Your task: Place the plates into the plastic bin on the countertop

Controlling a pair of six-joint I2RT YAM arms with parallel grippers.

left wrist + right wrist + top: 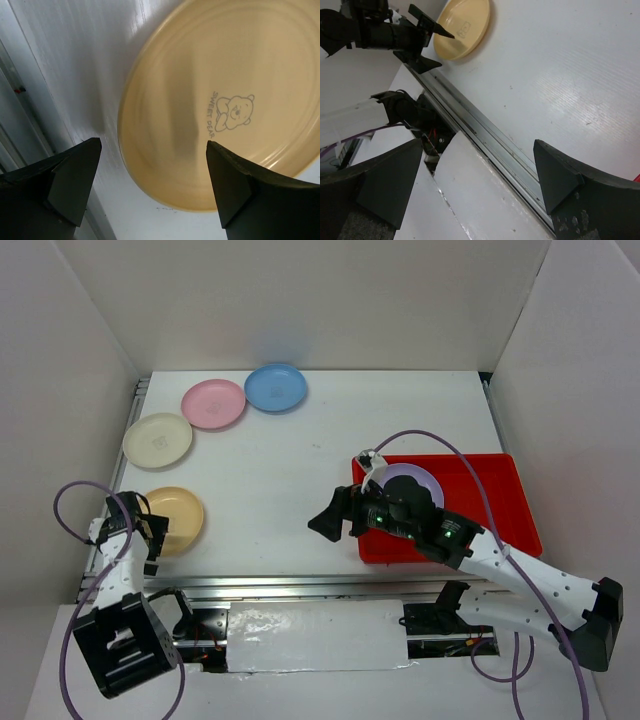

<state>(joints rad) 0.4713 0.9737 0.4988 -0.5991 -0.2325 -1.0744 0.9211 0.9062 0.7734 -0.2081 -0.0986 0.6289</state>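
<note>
On my far left, the left gripper (152,530) is spread open over the near-left rim of the yellow-orange plate (182,515). One finger is above the bare countertop (290,470) and the other above the plate, and it grasps nothing. Behind it the cream plate (157,440), the pink plate (213,403) and the blue plate (275,387) lie in an arc along the far-left side. More to the right, the right gripper (325,525) is also wide open and empty. It hangs above the countertop just left of the plastic bin (500,490), near the metal rail (300,585). Inside the bin I see a purple plate (420,478), partly hidden by the arm.
</note>
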